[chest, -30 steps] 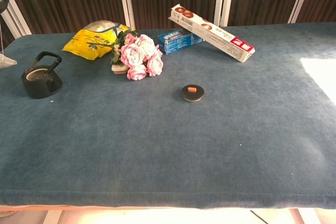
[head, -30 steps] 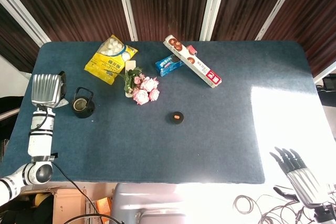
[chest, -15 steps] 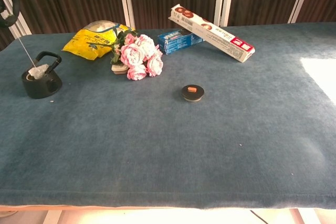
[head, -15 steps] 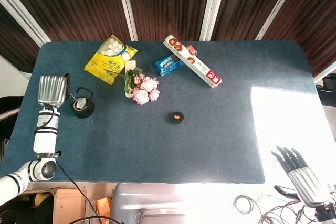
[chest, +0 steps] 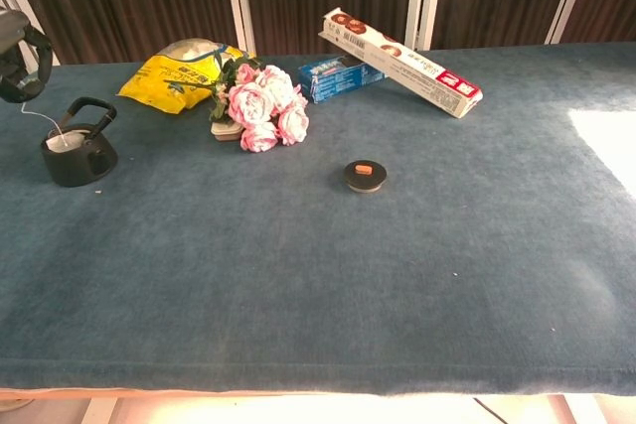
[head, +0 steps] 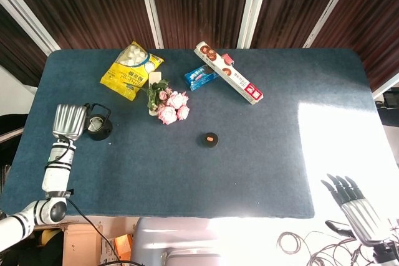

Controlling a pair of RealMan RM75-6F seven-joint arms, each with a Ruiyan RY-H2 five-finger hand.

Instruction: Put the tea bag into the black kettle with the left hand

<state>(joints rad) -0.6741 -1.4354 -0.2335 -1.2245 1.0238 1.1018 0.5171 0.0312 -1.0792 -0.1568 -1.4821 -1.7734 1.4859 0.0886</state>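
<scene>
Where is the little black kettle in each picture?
Head view: the black kettle sits near the table's left edge, just right of the left hand.
Chest view: the same kettle is at far left, with the tea bag at its opening.
Shared landmark: the pink flowers lie to the kettle's right in both views.

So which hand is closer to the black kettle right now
Left. The left hand hangs right beside the black kettle, just to its left in the head view, while the right hand is off the table's far front corner.
</scene>
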